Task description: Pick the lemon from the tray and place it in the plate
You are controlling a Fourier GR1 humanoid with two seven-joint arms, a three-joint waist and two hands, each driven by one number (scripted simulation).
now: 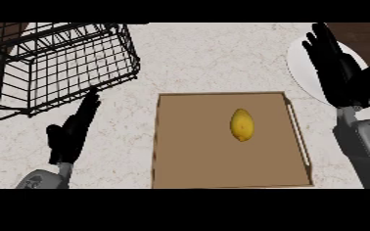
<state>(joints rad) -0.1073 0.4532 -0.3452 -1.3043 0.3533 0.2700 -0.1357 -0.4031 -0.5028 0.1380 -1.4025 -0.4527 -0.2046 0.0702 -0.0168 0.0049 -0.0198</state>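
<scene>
A yellow lemon (242, 124) lies a little right of the middle of a flat brown tray (188, 147). At the right edge, a white plate (305, 67) shows partly behind my right hand (335, 71). That hand is open, fingers straight, raised over the plate and above and right of the lemon. My left hand (74, 133) is open at the lower left, fingers pointing up, well left of the tray and touching nothing.
A black wire basket (65, 61) stands at the upper left on the pale speckled counter (209, 58). Dark wood shows at the top right corner beyond the counter's edge.
</scene>
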